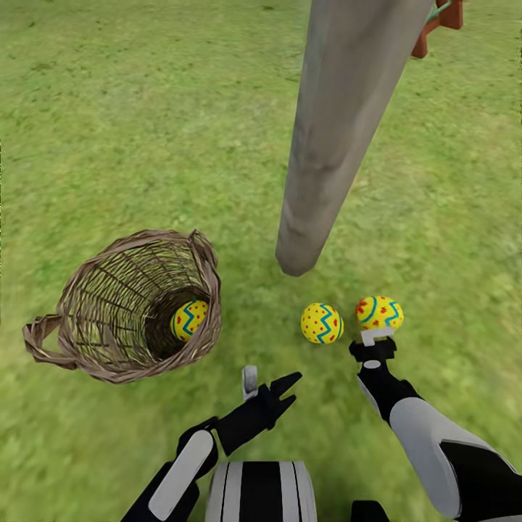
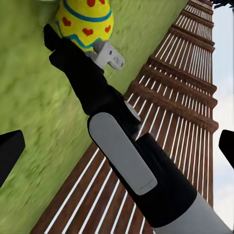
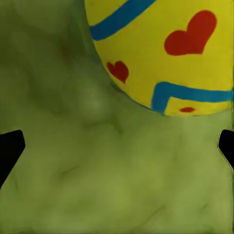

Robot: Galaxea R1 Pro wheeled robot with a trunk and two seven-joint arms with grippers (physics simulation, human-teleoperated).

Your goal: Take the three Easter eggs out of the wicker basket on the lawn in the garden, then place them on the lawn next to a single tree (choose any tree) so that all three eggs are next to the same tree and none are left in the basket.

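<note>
Just ahead of the right gripper, its fingers spread wide and empty, an egg lies on grass

left end effector open, low | right end effector open, extended forward

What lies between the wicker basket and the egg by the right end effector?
In the head view, the other placed egg lies on the lawn between the wicker basket and the egg at the right end effector.
</note>
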